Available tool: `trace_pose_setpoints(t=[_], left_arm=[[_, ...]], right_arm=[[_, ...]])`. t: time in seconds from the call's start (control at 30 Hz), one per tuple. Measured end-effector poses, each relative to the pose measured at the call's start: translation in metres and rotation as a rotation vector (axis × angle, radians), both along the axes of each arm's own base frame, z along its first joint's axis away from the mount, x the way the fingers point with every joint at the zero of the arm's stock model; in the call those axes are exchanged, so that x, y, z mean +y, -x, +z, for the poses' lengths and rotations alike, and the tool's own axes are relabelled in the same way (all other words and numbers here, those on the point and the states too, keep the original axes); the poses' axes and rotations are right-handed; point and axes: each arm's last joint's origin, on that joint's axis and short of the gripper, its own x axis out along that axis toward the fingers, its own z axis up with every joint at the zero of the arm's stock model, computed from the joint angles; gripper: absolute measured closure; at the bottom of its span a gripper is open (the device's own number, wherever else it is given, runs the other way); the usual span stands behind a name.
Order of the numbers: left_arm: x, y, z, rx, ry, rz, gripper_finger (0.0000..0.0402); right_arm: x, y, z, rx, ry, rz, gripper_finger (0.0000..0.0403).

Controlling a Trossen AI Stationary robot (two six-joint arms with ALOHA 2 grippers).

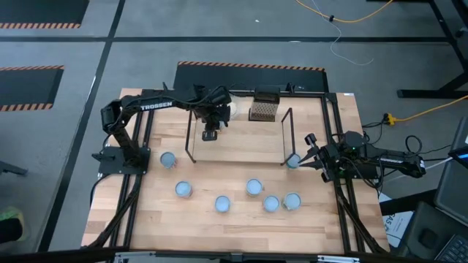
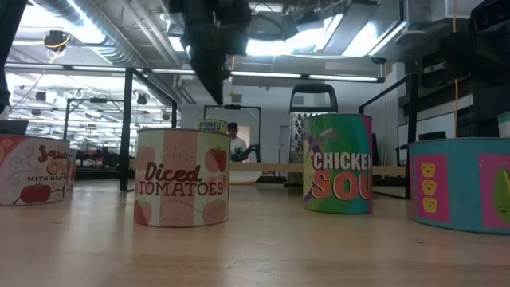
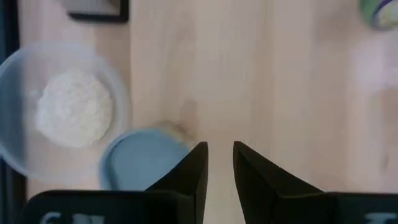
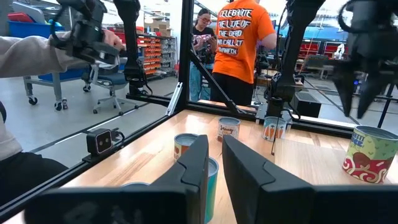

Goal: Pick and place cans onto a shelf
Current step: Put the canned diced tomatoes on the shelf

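Seven cans stand upright on the table: one at the left [image 1: 167,159], five in a loose row near the front [image 1: 254,187], and one [image 1: 292,161] by the shelf's right frame. Another can [image 3: 143,165] stands beside the bowl, under my left gripper. The light-wood shelf [image 1: 241,146] lies at the back middle, with black wire frames at its ends. My left gripper [image 1: 210,131] hangs over the shelf's left part, pointing down; its fingers [image 3: 221,149] are a narrow gap apart, with nothing between them. My right gripper [image 1: 311,150] is slightly open and level, just right of the can by the frame.
A clear bowl with white contents [image 3: 68,112] and a dark mesh box [image 1: 265,109] stand behind the shelf. Black rails run along the table's left and right sides. People stand in the room beyond the table [image 4: 239,43]. Bare wood lies along the near edge.
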Motion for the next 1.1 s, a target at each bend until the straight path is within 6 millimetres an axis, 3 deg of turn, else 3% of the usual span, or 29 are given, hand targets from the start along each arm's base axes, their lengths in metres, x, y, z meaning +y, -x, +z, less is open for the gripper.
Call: trace_pose_setpoints(t=[0.27, 0.63, 0.8, 0.93, 1.1], left_arm=[[-0.061, -0.02, 0.028, -0.093, 0.085, 0.04, 0.0333], [-0.192, -0.016, 0.028, -0.047, 0.315, 0.117, 0.0333], [-0.248, -0.009, 0.035, -0.118, 0.449, 0.194, 0.0333], [-0.276, -0.009, 0.039, -0.245, 0.512, 0.317, 0.0333], [-0.292, -0.004, 0.042, -0.306, 0.568, 0.458, 0.0316]], right_arm=[[0.0, 0.0, 0.0, 0.0, 0.0, 0.0, 0.035], [0.0, 0.0, 0.0, 0.001, 0.0, 0.0, 0.035], [0.0, 0.0, 0.0, 0.0, 0.0, 0.0, 0.035], [0.0, 0.0, 0.0, 0.0, 0.0, 0.0, 0.035], [0.0, 0.0, 0.0, -0.001, 0.0, 0.0, 0.035]])
